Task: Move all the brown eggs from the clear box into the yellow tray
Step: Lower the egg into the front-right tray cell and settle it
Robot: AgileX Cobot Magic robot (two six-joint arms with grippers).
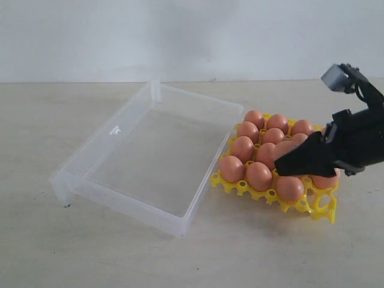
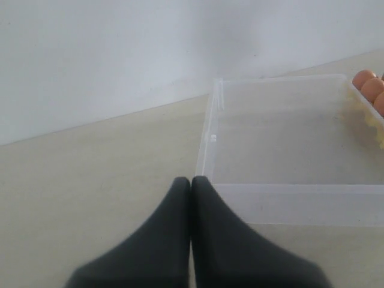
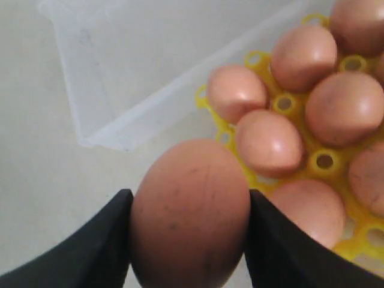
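Observation:
The yellow tray (image 1: 324, 207) sits right of the clear box (image 1: 90, 187) and holds several brown eggs (image 1: 259, 176). My right gripper (image 1: 287, 161) hovers over the tray's near side, shut on one brown egg (image 3: 189, 213), which fills the space between its black fingers (image 3: 99, 246). In the right wrist view the tray (image 3: 324, 161) and more eggs (image 3: 269, 141) lie beyond the held one. No eggs show in the clear box (image 2: 288, 201). My left gripper (image 2: 191, 183) is shut with nothing in it, well away from the box, up above the table; it is out of the exterior view.
The pale tabletop (image 1: 48, 120) runs around the box and tray, with a white wall (image 1: 180, 36) behind. A few eggs (image 2: 371, 89) show past the box's right side in the left wrist view.

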